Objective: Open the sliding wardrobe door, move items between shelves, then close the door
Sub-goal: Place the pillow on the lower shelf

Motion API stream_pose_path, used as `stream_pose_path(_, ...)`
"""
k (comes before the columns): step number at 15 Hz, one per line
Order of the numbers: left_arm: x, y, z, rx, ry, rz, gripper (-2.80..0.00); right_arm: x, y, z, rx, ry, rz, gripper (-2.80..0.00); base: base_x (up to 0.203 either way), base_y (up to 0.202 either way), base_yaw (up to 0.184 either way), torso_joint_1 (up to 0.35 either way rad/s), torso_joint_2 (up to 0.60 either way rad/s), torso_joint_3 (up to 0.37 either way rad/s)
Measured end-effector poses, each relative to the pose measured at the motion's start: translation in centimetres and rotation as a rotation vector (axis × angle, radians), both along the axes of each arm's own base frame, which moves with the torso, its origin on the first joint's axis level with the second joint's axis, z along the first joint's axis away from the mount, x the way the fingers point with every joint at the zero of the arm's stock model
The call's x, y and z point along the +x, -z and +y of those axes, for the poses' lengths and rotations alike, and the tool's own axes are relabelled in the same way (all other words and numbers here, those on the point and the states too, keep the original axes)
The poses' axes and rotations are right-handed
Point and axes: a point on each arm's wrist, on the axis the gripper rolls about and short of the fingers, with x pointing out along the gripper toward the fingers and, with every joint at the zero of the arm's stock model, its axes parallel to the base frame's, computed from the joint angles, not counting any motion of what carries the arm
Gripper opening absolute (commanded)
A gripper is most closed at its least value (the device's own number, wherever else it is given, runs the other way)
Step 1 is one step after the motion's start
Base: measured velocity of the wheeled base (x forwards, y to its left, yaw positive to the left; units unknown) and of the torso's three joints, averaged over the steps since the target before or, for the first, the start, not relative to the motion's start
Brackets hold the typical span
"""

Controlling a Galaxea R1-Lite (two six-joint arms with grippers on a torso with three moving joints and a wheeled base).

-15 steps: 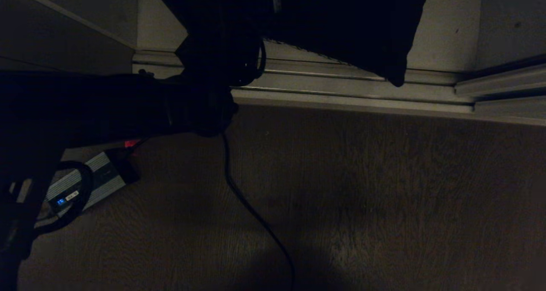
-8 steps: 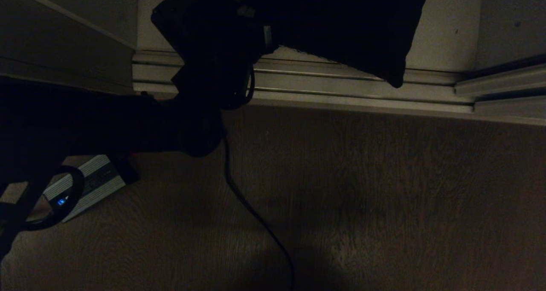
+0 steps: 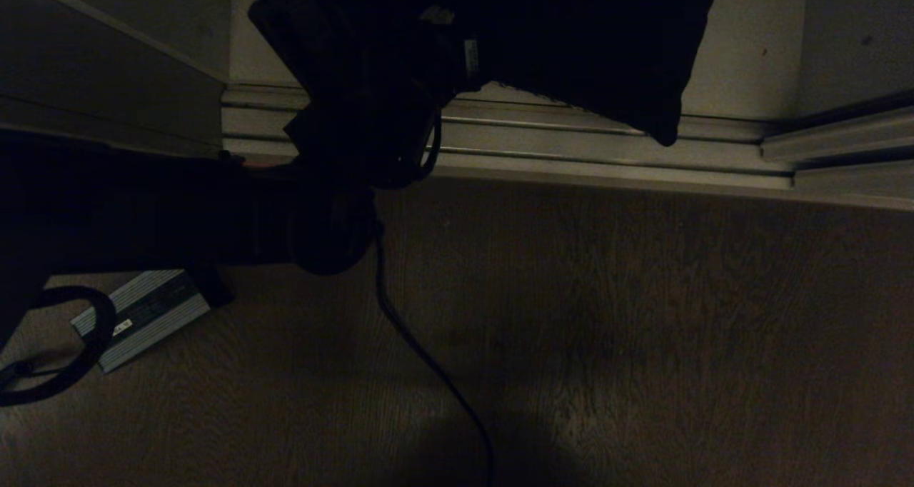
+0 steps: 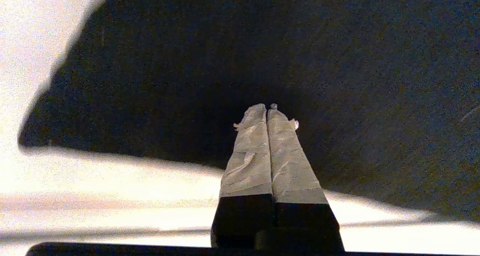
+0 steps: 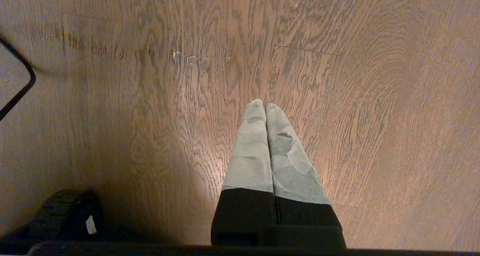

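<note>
The floor fills the lower two thirds of the head view, wood-grain and dim. Above it the ribbed track runs across the frame, and a pale shelf lies behind it in the upper right. The door itself is not surely in view.

The cushion is the large dark shape at top centre, its lower corner hanging down over the track. In the left wrist view it is the dark mass filling most of the frame above the bright board.

The left gripper sits at the cushion's left edge, in the upper middle-left of the head view. Its taped fingers are pressed together with nothing visibly between them, tips up against the fabric. Whether any cloth is pinched I cannot tell.

To do this step well, I judge it should open first, then take a deep bite on the edge so the soft cushion does not sag or slip.

The right gripper is parked, closed and empty, over bare floor.

A silver box lies lower left.
</note>
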Motion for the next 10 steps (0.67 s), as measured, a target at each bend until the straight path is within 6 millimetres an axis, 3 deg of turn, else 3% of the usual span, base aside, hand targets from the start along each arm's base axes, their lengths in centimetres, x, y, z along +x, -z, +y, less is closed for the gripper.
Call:
stream_pose_path(5,-2.5,-3.2,1.1,-0.045,0.015,-0.018,-2.8,0.0,0.0,0.0,0.0,0.0,0.0,-2.8,0.0,0.0,0.0,0.0,0.0,0.0)
stream_pose_path(10,-6.5,-4.1,0.9,-0.029,0.001,0.117,-2.8,0.0,0.0,0.0,-0.001,0.0,0.0,-2.8,0.0,0.0,0.0,0.0,0.0,0.0)
